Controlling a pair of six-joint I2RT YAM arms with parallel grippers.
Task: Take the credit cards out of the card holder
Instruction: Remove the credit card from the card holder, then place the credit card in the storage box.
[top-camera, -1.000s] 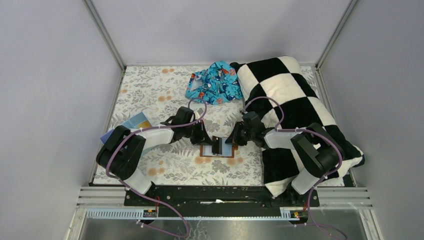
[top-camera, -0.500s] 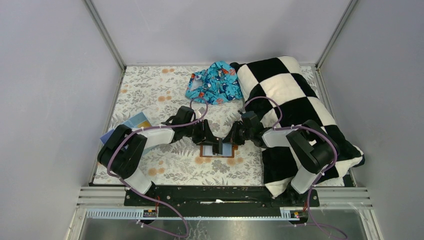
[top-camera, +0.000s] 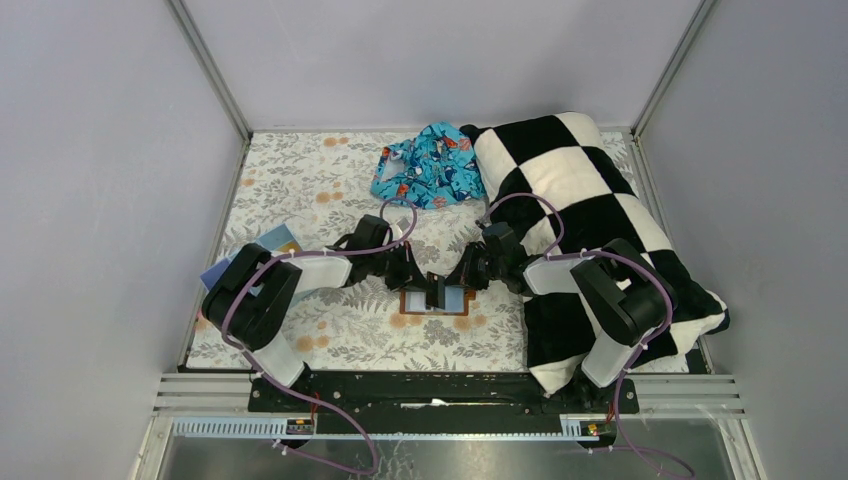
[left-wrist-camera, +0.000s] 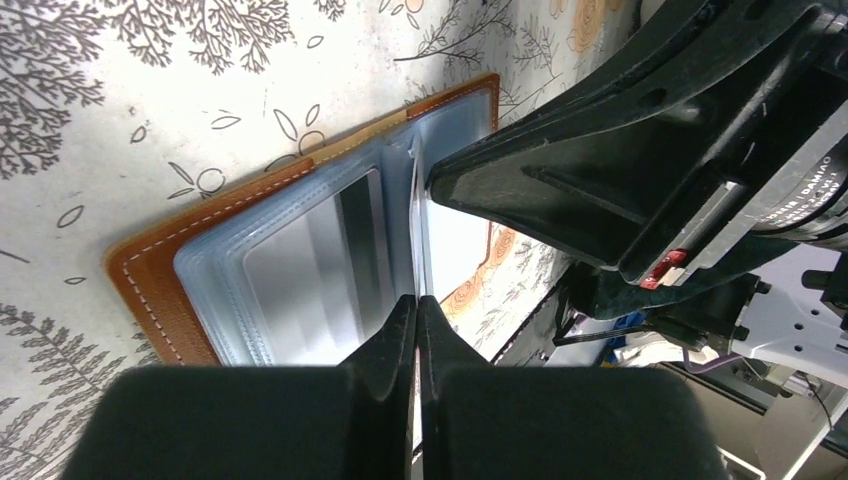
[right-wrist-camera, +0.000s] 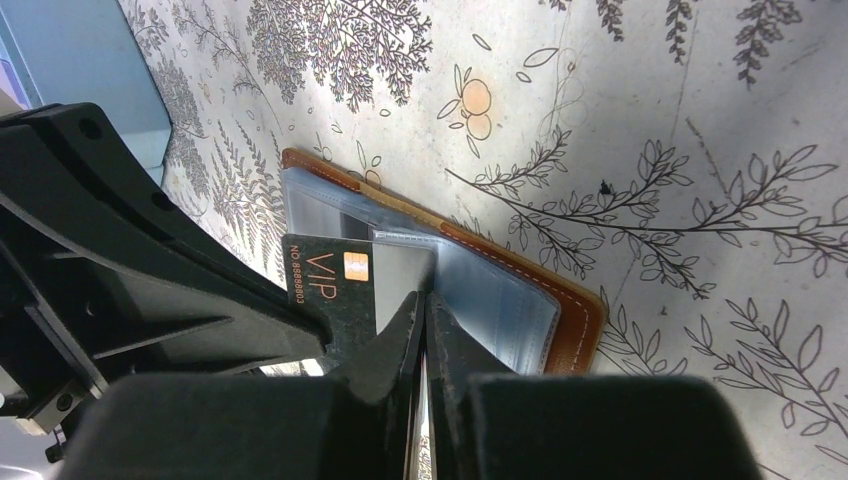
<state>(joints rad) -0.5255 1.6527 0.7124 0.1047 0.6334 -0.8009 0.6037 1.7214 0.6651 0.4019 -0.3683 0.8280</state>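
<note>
Right wrist view: the left gripper is pinching the VIP card and the right gripper the upright clear sleeve of the card holder mid-frame. Its VIP card is looking stiff and slick, best gripped by its exposed edge.

Pinches a thin clear leaf of the card holder at bottom centre with the right hand, fingers pressed together. Lies open on the floral surface, brown cover down and clear sleeves up. Shows a dark credit card marked VIP, with a gold chip, just left of the fingers. Fills the left side with the black left hand, tip on that card. Catches a pale-blue object at top left.
</note>
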